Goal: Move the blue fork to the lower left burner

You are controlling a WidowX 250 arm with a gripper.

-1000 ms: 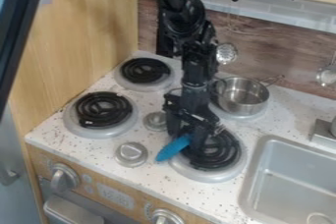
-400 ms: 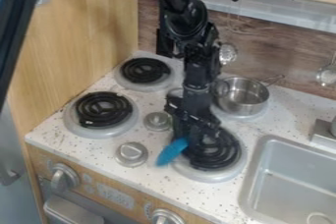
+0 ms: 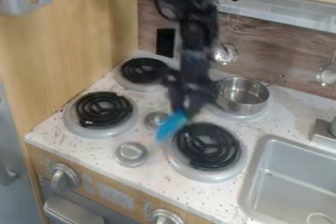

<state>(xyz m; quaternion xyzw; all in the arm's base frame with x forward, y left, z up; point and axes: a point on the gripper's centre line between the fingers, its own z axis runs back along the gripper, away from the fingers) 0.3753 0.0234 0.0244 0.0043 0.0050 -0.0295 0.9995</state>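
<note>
The speckled white counter [image 3: 295, 110] holds three black burners [image 3: 103, 111], knobs [image 3: 131, 153], a sink [image 3: 261, 144], and a pot [image 3: 244, 104] on a fourth burner [image 3: 244, 117].

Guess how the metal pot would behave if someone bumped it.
The pot probably wouldn't bend: it looks like rigid metal. It might slide rather than tip, being broad and low on its burner. A knock to the handle sticking out could swing it round.
</note>
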